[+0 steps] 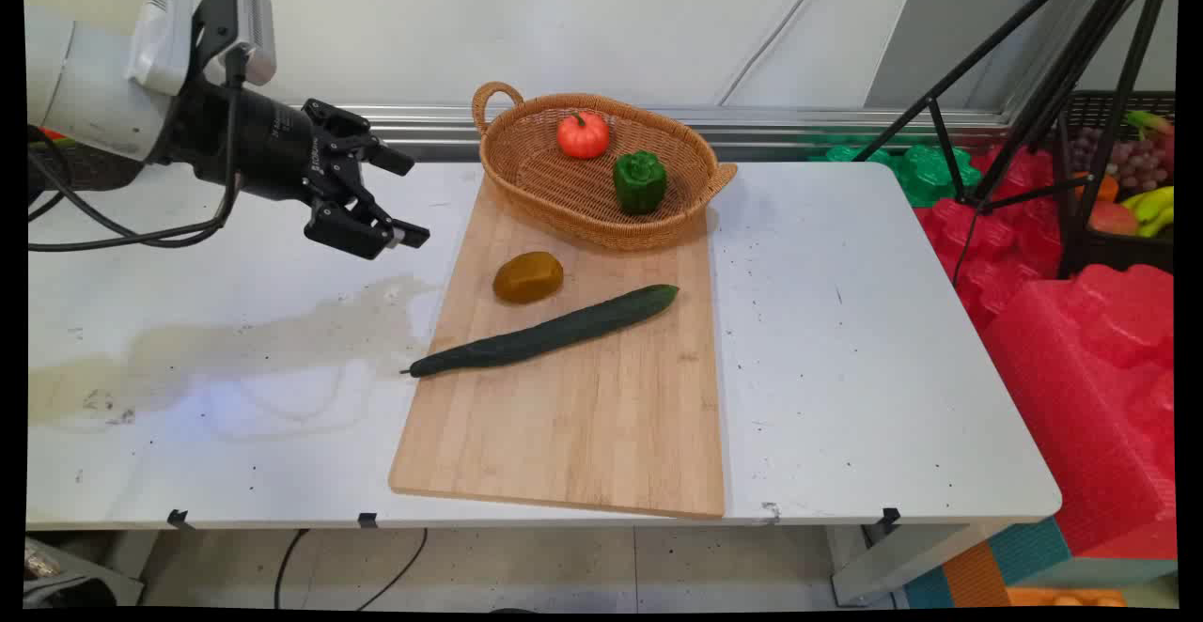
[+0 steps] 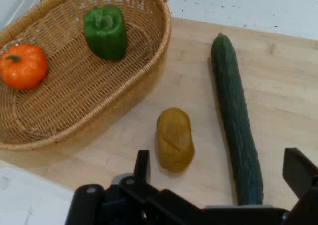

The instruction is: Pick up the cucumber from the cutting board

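Two things, a tomato (image 1: 583, 134) and a green pepper (image 1: 640, 181), sit in the basket (image 1: 526, 166), while I see my tool (image 1: 406, 199) wide and empty, up beside the board (image 1: 583, 415) where a potato (image 1: 528, 277) and cucumber (image 1: 545, 331) lie.

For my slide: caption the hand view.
Open end effector above a potato and cucumber, beside a basket.

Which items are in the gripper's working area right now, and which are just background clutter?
Near the gripper, open, holding nothing:
brown potato
cucumber
cutting board
basket holding tomato and green pepper

Lying about:
tripod
red foam blocks
fruit crate
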### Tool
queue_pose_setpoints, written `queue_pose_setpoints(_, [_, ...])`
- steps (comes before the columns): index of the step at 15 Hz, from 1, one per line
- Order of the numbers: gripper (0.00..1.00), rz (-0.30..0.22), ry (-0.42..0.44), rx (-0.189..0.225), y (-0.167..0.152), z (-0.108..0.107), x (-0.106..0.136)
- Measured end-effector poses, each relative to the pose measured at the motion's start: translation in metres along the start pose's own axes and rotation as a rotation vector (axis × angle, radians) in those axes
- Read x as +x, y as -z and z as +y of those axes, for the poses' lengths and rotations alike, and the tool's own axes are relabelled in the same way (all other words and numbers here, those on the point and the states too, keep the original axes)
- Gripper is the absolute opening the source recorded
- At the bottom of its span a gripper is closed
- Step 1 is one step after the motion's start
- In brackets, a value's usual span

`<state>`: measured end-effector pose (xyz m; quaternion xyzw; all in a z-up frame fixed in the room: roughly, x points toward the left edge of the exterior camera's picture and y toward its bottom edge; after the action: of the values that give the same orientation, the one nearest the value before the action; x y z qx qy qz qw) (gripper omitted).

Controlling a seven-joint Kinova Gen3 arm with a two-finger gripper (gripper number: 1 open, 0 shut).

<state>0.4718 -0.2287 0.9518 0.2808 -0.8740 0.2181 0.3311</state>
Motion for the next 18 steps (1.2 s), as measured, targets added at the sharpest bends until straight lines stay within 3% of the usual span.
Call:
queue_pose_setpoints(4, [1.0,-0.022,0.004,-0.017,-0.009,0.004,0.007])
queue_pose_setpoints(10, [1.0,-0.083,0.012,-0.01,-0.037,0.014,0.028])
queue_pose_setpoints(18, [1.0,-0.199,0.0,-0.025,-0.112,0.031,0.053])
